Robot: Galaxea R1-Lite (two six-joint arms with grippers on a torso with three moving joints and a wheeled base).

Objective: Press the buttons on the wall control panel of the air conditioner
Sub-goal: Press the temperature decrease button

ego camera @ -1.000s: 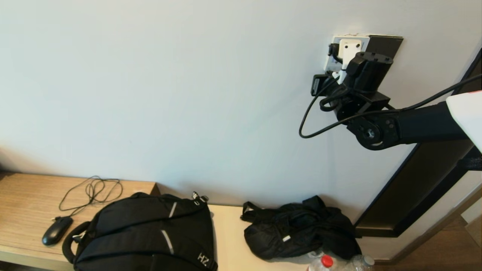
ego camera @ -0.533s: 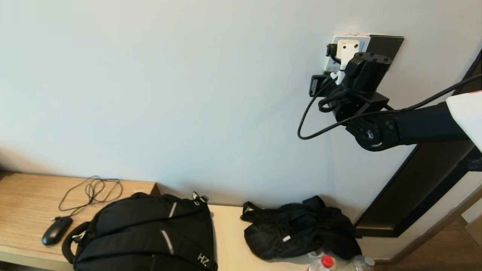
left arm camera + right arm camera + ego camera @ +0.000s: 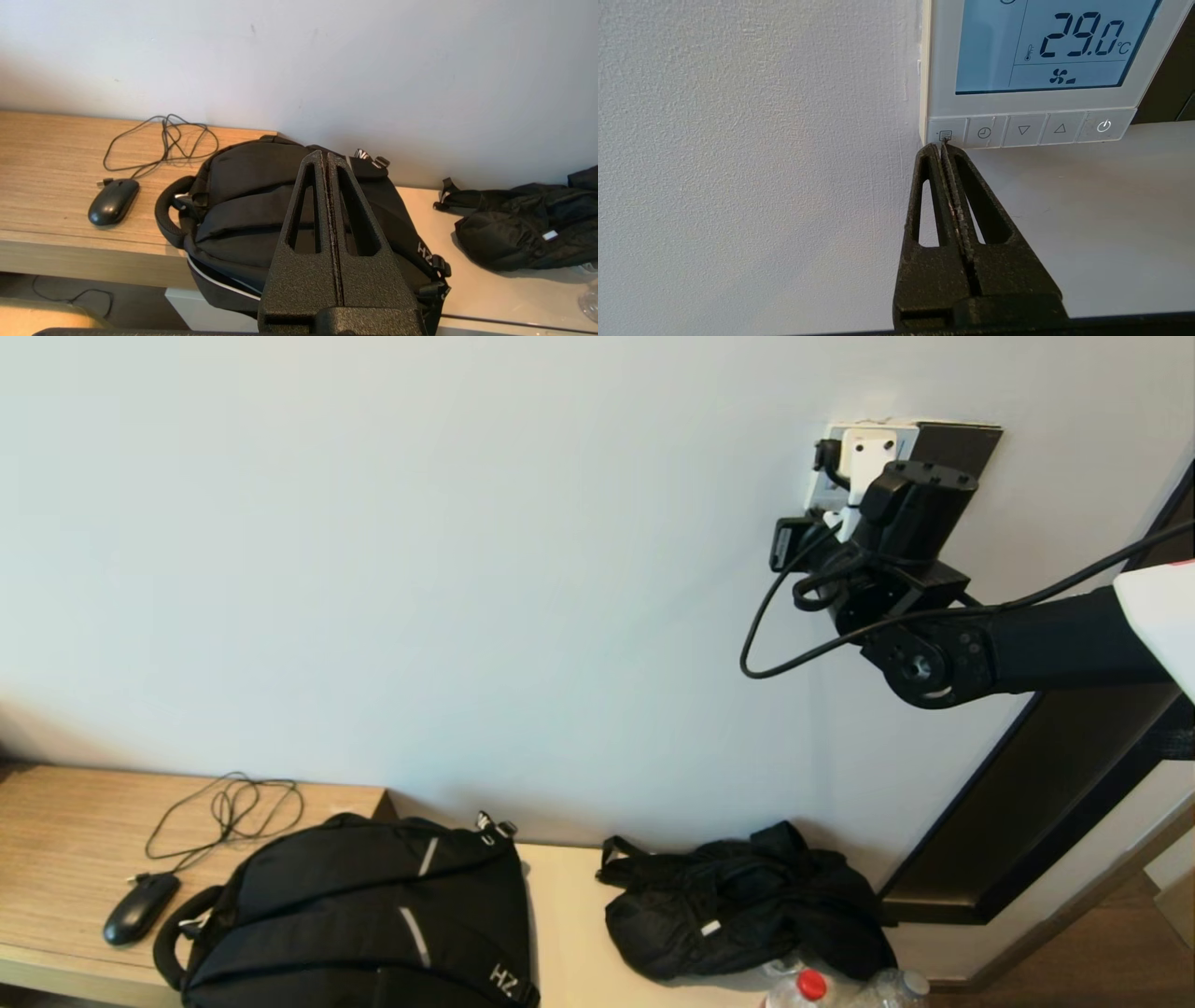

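The white wall control panel (image 3: 943, 56) has a pale blue screen (image 3: 1045, 46) reading 29.0 °C. A row of pale buttons (image 3: 1023, 130) runs along its bottom edge. My right gripper (image 3: 942, 146) is shut and empty. Its tips sit at the lower edge of the end menu button (image 3: 945, 135), the one farthest from the power button (image 3: 1103, 126). In the head view the right arm reaches up to the panel (image 3: 838, 431), which it mostly hides. My left gripper (image 3: 325, 156) is shut and empty, pointing towards a black backpack (image 3: 243, 210).
A dark square plate (image 3: 957, 446) sits right beside the panel. Below, a wooden bench (image 3: 65, 821) and a white surface beside it hold a black mouse (image 3: 140, 907) with its cable, the backpack (image 3: 364, 915), a black bag (image 3: 747, 915) and bottles (image 3: 803, 989). A dark door frame (image 3: 1055, 784) runs at the right.
My right gripper dipped slightly to the left, then came back up by the panel's lower edge. Nothing else moved.
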